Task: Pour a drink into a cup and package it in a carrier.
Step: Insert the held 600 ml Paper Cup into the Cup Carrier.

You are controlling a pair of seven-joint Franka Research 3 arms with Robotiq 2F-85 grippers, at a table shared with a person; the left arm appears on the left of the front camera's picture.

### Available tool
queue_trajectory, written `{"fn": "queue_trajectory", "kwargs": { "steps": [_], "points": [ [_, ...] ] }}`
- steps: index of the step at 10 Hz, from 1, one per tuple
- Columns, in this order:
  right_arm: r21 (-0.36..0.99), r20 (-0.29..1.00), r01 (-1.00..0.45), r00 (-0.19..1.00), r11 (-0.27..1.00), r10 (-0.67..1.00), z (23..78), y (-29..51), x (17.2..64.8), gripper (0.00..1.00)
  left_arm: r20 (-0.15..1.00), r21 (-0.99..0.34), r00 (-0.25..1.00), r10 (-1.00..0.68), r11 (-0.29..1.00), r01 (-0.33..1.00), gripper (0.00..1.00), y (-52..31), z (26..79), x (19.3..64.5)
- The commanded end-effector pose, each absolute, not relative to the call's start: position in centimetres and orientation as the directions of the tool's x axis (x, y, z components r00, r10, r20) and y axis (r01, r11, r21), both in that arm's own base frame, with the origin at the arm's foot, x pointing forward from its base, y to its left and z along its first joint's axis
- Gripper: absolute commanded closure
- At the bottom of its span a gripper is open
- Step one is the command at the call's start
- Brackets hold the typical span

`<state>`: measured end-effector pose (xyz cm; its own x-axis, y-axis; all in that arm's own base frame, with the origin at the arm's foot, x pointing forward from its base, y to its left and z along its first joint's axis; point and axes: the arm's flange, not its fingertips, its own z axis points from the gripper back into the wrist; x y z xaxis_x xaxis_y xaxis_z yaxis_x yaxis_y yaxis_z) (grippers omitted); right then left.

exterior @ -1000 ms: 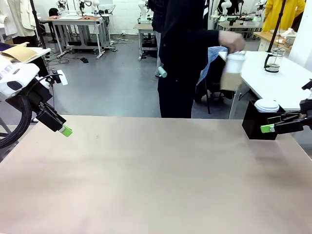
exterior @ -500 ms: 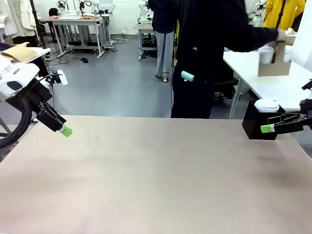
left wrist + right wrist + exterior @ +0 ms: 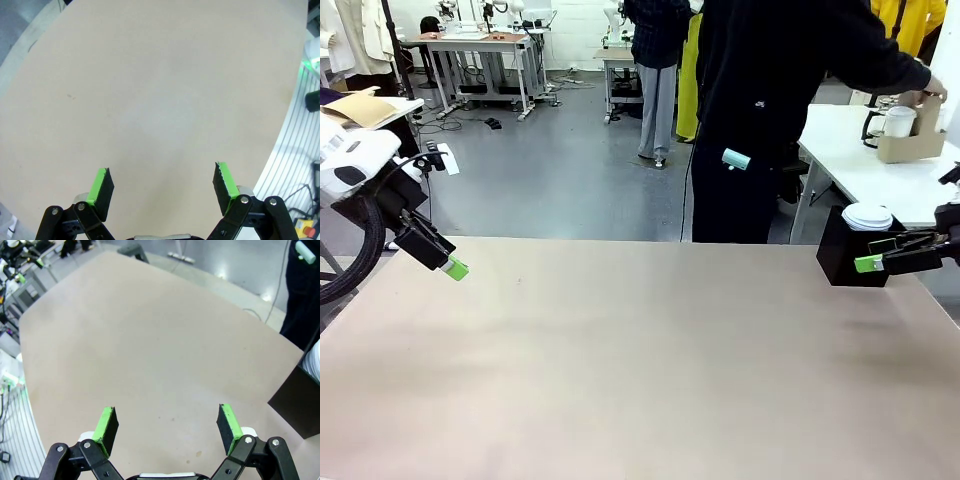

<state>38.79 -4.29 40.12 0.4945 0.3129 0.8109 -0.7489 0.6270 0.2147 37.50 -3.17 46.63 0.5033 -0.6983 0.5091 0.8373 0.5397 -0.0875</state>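
The white left arm's black two-finger gripper with green pads [image 3: 162,182] hangs at the front view's nine o'clock, jaws spread wide. The white right arm's matching black gripper [image 3: 167,427] sits at three o'clock, pointing inward, jaws likewise wide apart.

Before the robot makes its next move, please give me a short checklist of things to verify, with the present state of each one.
1. Left gripper open, holding nothing: ok.
2. Right gripper open, holding nothing: ok.
3. Carrier within reach: not ok; the person's hand holds it on the white side table.
4. Cup seated in carrier: ok.
5. Drink poured into cup: cannot tell.
6. Black box clear of right gripper: ok.
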Motion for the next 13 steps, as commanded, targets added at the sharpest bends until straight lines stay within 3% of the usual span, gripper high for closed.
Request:
{"fn": "queue_trajectory", "kwargs": {
  "steps": [1, 13],
  "points": [
    [0.215, 0.819, -0.755, 0.485, 0.620, 0.308, 40.07, -4.29, 38.84, 0.00, 0.515, -0.102, 0.513, -0.687, 0.544, 0.833, 0.00, -3.25, 46.75, 37.54],
    [0.215, 0.819, -0.755, 0.485, 0.620, 0.308, 40.07, -4.29, 38.84, 0.00, 0.515, -0.102, 0.513, -0.687, 0.544, 0.833, 0.00, -3.25, 46.75, 37.54]
  ]
}}
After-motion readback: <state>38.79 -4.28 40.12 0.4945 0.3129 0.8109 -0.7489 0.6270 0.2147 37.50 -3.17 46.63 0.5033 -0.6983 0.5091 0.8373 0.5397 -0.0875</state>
